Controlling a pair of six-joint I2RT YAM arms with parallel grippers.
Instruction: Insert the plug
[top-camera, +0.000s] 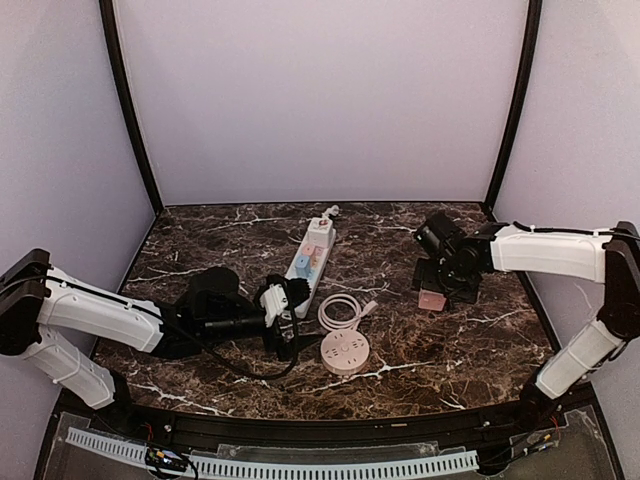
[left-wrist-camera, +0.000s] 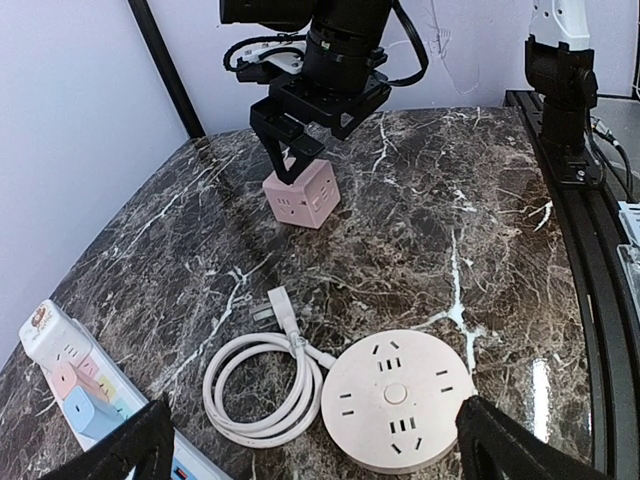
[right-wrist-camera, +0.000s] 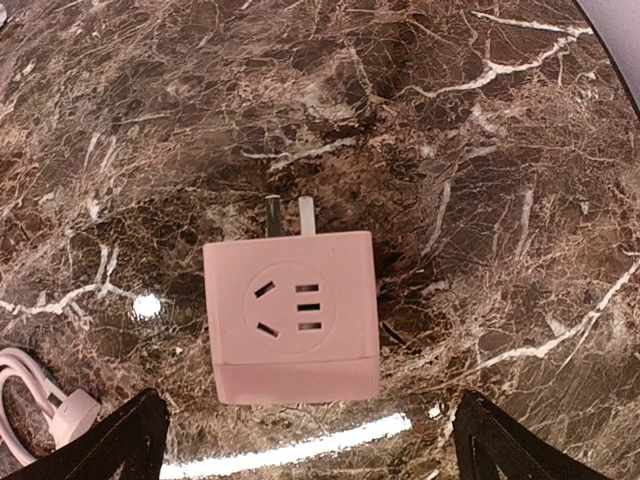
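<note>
**Right gripper open over the pink cube adapter**

The pink cube adapter (right-wrist-camera: 292, 315) sits on the right half of the marble worktop (top-camera: 450, 350), about midway between the far and near edges and well apart from the other sockets. One socket face points up. Its two flat prongs (right-wrist-camera: 288, 215) stick out sideways, low over the worktop.

The right gripper (right-wrist-camera: 310, 432) hangs directly above the cube with its jaws spread wide, a finger on either side and a gap at each. Whether the fingertips touch the cube's top cannot be told.

The left gripper (left-wrist-camera: 318, 445) is also wide open and holds nothing. It is well above the middle of the worktop, by the near end of the white power strip (top-camera: 312, 258).

That strip runs from the centre toward the far edge, with small pink and blue adapters on it. A round pink socket hub (top-camera: 345, 352) lies near the near edge. Its white cable (top-camera: 340, 312) is coiled just beside it, ending in a loose plug (left-wrist-camera: 275, 305).
</note>
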